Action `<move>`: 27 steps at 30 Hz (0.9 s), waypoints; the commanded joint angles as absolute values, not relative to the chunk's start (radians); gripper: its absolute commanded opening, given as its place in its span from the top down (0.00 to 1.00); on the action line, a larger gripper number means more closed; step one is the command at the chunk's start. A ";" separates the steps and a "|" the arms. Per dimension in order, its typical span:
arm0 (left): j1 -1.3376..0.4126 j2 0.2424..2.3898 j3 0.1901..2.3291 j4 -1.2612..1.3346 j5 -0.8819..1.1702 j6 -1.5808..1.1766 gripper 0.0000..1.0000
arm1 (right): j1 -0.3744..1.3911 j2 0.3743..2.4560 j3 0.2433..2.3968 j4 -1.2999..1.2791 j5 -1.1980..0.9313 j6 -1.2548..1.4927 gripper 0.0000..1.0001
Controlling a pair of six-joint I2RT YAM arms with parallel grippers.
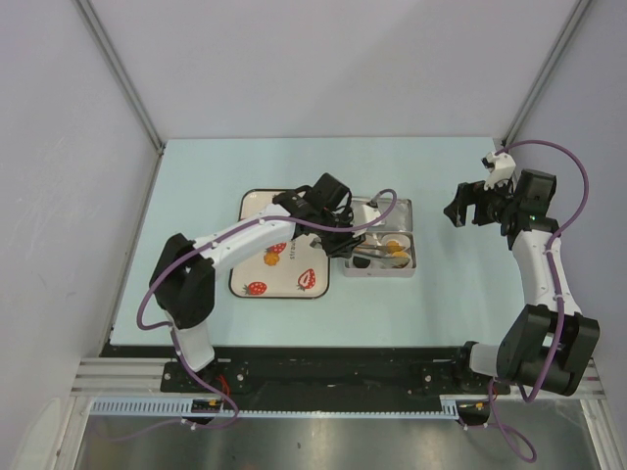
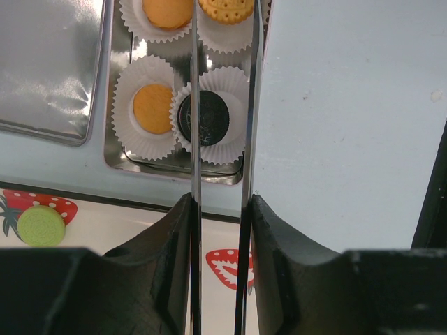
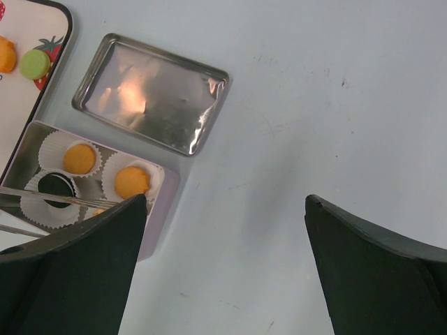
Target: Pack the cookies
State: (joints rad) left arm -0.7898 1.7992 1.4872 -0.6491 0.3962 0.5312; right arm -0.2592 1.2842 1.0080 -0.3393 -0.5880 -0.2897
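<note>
My left gripper (image 2: pixel 220 202) is shut on metal tongs (image 2: pixel 194 105) whose two blades reach out over an open tin (image 2: pixel 115 150). A black cookie (image 2: pixel 206 117) lies in a white paper cup between the spread blades, and the right blade stands clear of it. Orange cookies (image 2: pixel 152 108) (image 2: pixel 166 10) (image 2: pixel 225 8) sit in the other cups. In the top view the left gripper (image 1: pixel 338 230) hangs over the tin (image 1: pixel 411 257). My right gripper (image 1: pixel 468 206) is open and empty, above bare table to the tin's right; it also shows in the right wrist view (image 3: pixel 227 202).
The tin's shiny lid (image 3: pixel 150 91) lies on the table beside the tin. A strawberry-print tray (image 1: pixel 250 269) lies left of the tin and holds a green cookie (image 2: pixel 40 225) and an orange piece (image 3: pixel 3 54). Walls enclose the table.
</note>
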 commanded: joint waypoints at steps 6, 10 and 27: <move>-0.799 1.761 1.497 -0.612 0.400 0.537 0.62 | -0.264 1.272 1.009 -0.327 -0.598 -0.301 0.00; -0.799 1.749 1.496 -0.614 0.396 0.535 0.59 | -0.264 1.269 1.009 -0.328 -0.598 -0.299 0.00; -0.805 1.723 1.486 -0.620 0.382 0.534 0.51 | -0.264 1.266 1.009 -0.330 -0.601 -0.298 0.00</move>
State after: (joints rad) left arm -0.7963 1.7950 1.4857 -0.6483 0.3733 0.5308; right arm -0.2592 1.2842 1.0077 -0.3393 -0.5888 -0.2897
